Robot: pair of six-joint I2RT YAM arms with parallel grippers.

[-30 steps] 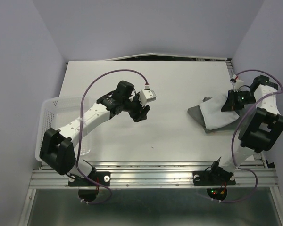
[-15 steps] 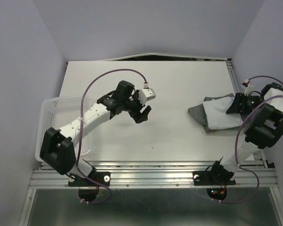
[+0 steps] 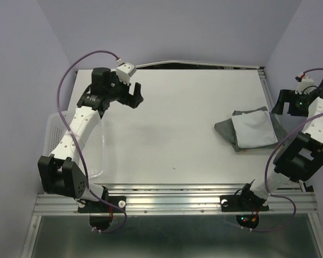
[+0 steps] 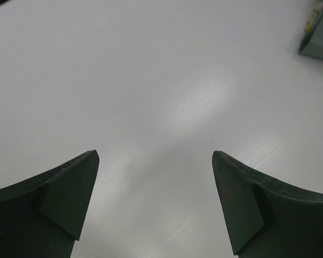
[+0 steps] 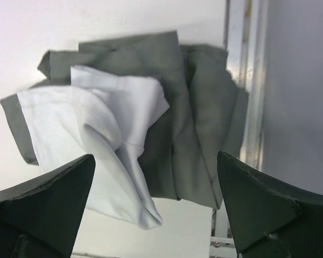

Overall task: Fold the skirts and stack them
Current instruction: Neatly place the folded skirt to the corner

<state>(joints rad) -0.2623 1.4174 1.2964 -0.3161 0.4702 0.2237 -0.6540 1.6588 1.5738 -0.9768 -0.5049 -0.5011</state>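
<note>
Left gripper (image 3: 137,97) hangs over the far-left corner of the table (image 3: 177,140) — jaws spread wide, holding nothing. Right gripper (image 3: 281,103) is at the table's right edge, likewise wide apart and empty. The white skirt (image 3: 253,130) lies folded on the grey skirt (image 3: 224,130) — both near that right edge.
</note>
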